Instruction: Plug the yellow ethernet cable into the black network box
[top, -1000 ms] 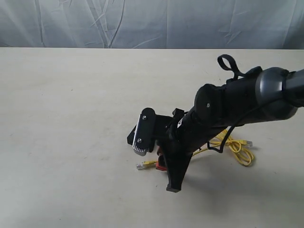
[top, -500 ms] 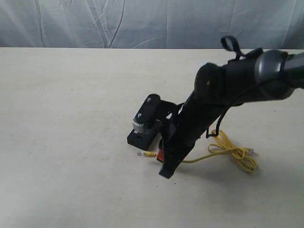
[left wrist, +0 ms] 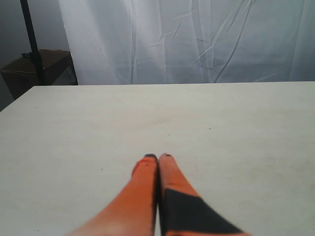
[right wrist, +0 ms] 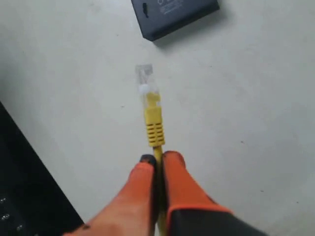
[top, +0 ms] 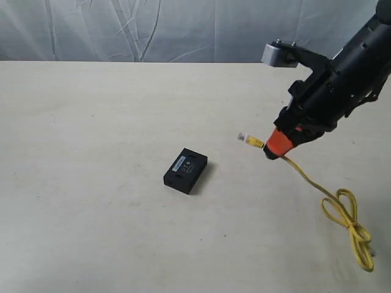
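Observation:
The black network box (top: 185, 170) lies flat on the pale table, also seen in the right wrist view (right wrist: 173, 14). My right gripper (top: 274, 146) hangs above the table to the right of the box, shut on the yellow ethernet cable (top: 311, 183) just behind its yellow boot. The clear plug (top: 242, 137) sticks out toward the box, well short of it; in the right wrist view the plug (right wrist: 145, 78) points at the box. The cable's tied loop (top: 351, 227) rests on the table at the right. My left gripper (left wrist: 157, 157) is shut on nothing over bare table.
A wrinkled white curtain (top: 183, 30) backs the table's far edge. A cardboard box (left wrist: 37, 69) and a dark pole (left wrist: 30, 42) stand beyond the table's corner in the left wrist view. A black arm part (right wrist: 29, 191) fills one corner of the right wrist view.
My right gripper closed on the cable beside the box, then lifted and pulled back to the right and up, carrying the plug end. The box is now uncovered and the loop has shifted right.

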Action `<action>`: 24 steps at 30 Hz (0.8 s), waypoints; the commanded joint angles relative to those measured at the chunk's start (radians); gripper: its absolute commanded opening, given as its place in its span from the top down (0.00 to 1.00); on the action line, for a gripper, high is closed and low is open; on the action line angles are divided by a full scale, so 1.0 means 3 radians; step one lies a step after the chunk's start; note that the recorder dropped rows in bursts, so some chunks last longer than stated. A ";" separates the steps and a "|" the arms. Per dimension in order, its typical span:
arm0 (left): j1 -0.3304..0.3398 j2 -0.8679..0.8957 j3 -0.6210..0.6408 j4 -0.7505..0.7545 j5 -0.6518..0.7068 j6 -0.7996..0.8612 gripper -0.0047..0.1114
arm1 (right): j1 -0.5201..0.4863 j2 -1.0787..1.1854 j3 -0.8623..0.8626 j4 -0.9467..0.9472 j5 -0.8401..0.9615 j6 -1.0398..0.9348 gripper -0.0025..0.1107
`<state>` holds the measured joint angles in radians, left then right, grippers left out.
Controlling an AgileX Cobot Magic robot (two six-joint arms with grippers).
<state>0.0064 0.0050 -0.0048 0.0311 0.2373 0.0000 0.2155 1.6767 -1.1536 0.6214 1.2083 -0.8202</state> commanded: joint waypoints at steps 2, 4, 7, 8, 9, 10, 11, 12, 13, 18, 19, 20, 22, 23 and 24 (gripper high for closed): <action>-0.0034 -0.0017 0.0016 0.0001 0.0007 0.0000 0.96 | -0.0021 0.0460 0.0106 0.0279 -0.0027 -0.0207 0.98; -0.0034 -0.0017 0.0016 0.0001 0.0007 0.0000 0.96 | -0.0021 0.0669 0.0106 0.0383 -0.0065 -0.0236 0.98; -0.0034 -0.0017 0.0016 0.0001 0.0007 0.0000 0.96 | -0.0021 0.0901 0.0106 0.0454 -0.0158 -0.0324 0.98; -0.0034 -0.0017 0.0016 0.0001 0.0007 0.0000 0.96 | -0.0021 0.0955 0.0106 0.0454 -0.0205 -0.0333 0.98; -0.0034 -0.0017 0.0016 0.0001 0.0007 0.0000 0.96 | -0.0021 0.1017 0.0106 0.0463 -0.0266 -0.0342 0.98; -0.0034 -0.0017 0.0016 0.0001 0.0007 0.0000 0.96 | -0.0021 0.1073 0.0106 0.0463 -0.0333 -0.0342 0.98; -0.0034 -0.0017 0.0016 0.0001 0.0007 0.0000 0.96 | -0.0021 0.1122 0.0106 0.0463 -0.0402 -0.0342 0.98; -0.0034 -0.0017 0.0016 0.0001 0.0007 0.0000 0.96 | -0.0021 0.1165 0.0106 0.0463 -0.0457 -0.0342 0.98; -0.0034 -0.0017 0.0016 0.0001 0.0007 0.0000 0.96 | -0.0021 0.1204 0.0106 0.0463 -0.0497 -0.0348 0.98; -0.0034 -0.0017 0.0016 0.0001 0.0007 0.0000 0.96 | -0.0021 0.1343 0.0106 0.0463 -0.0678 -0.0377 0.98; -0.0034 -0.0017 0.0016 0.0001 0.0007 0.0000 0.96 | -0.0021 0.1367 0.0106 0.0463 -0.0714 -0.0385 0.98; -0.0034 -0.0017 0.0016 0.0001 0.0007 0.0000 0.96 | -0.0021 0.1375 0.0106 0.0463 -0.0747 -0.0385 0.98; -0.0034 -0.0017 0.0016 0.0001 0.0007 0.0000 0.96 | -0.0021 0.1383 0.0106 0.0463 -0.0776 -0.0408 0.98; -0.0034 -0.0017 0.0016 0.0001 0.0007 0.0000 0.96 | -0.0021 0.1383 0.0106 0.0463 -0.0795 -0.0408 0.98; -0.0034 -0.0017 0.0016 0.0001 0.0007 0.0000 0.96 | -0.0021 0.1383 0.0106 0.0463 -0.0811 -0.0408 0.98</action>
<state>0.0064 0.0050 -0.0048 0.0311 0.2373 0.0000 0.2155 2.0914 -1.1263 0.7580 0.9931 -0.9273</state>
